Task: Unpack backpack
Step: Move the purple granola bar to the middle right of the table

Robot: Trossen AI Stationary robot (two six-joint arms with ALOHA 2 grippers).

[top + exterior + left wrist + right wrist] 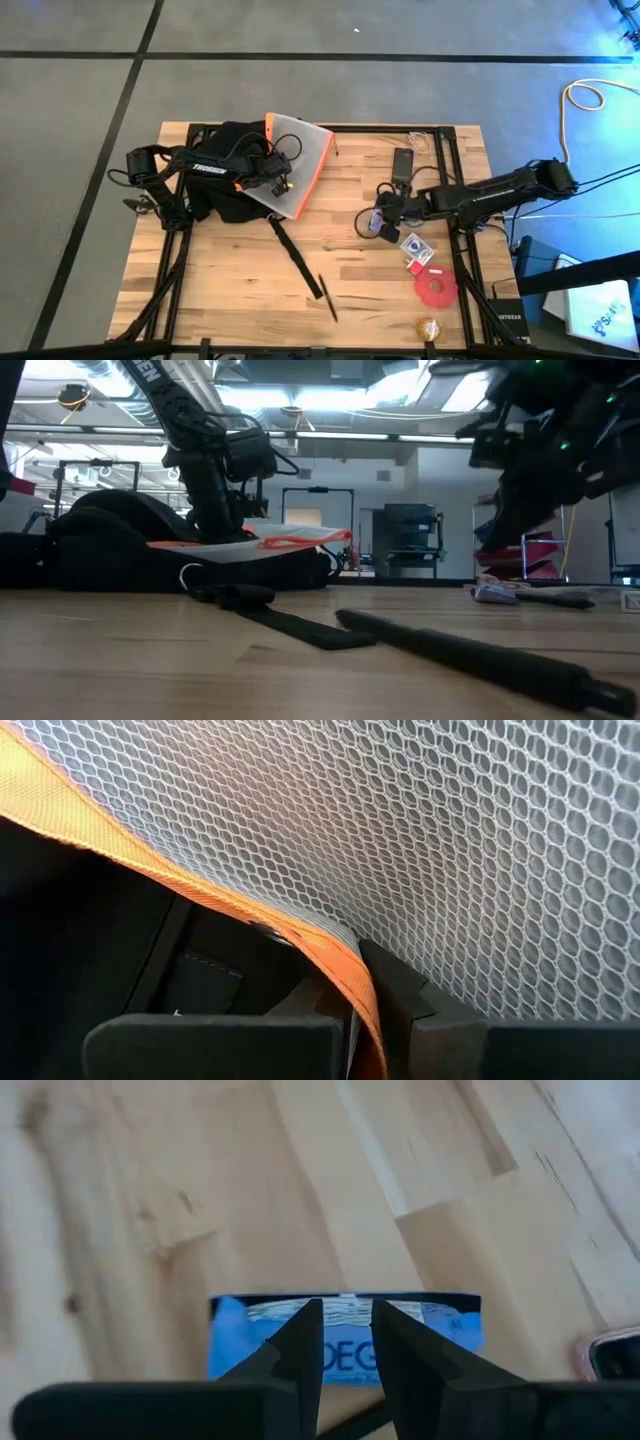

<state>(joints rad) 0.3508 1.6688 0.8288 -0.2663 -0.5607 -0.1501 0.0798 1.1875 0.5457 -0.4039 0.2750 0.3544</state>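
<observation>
The black backpack (222,172) lies at the table's far left, also in the low view (110,550). A white mesh pouch with orange trim (297,158) rests on top of it, showing in the low view as a flat sheet (262,542). My left gripper (368,1050) is shut on the pouch's orange edge, above the backpack (276,186). Right of the table's middle, my right gripper (346,1370) is above a small blue packet (440,1330) with white lettering, seen in the high view (378,226). My left gripper pinches the pouch's orange-trimmed edge (345,975) between its two fingers. It comes from the table's left, slanting down. The mesh stretches away beyond the fingers, and the pouch lies on the backpack. My right gripper has its two fingers over the blue packet, which reaches out past both of them. The fingers slant down from the table's right. The packet lies below the fingertips, on the wooden table.
A black strap (294,254) runs from the backpack toward the near edge, with a black pen (327,298) beyond it. A black phone (403,160) lies at the far side. Small packets (412,245), a red disc (436,288) and a gold ball (428,327) lie near right.
</observation>
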